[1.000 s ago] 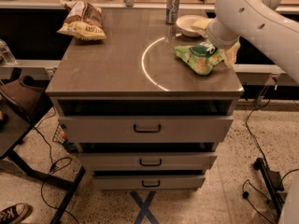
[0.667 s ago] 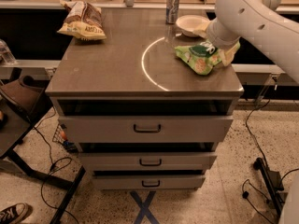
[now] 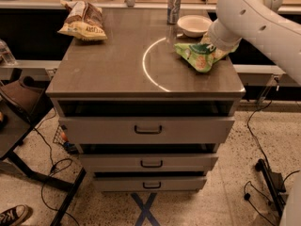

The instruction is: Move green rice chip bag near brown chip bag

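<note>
Grey worktop (image 3: pixel 108 65): gripper (image 3: pixel 213 46) at green rice chip bag (image 3: pixel 196 56), right side; whether it grips cannot be told. Brown chip bag (image 3: pixel 83 21) lies well apart, far-left corner.

green rice chip bag (image 3: pixel 198 56) at white-armed gripper (image 3: pixel 212 48), brown chip bag (image 3: pixel 84 20), grey table (image 3: pixel 108 67)

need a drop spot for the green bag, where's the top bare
Bare: cabinet top's middle and front left, between brown chip bag and green rice chip bag. Crowded: back right, with can, bowl and the pincer at the green bag.
</note>
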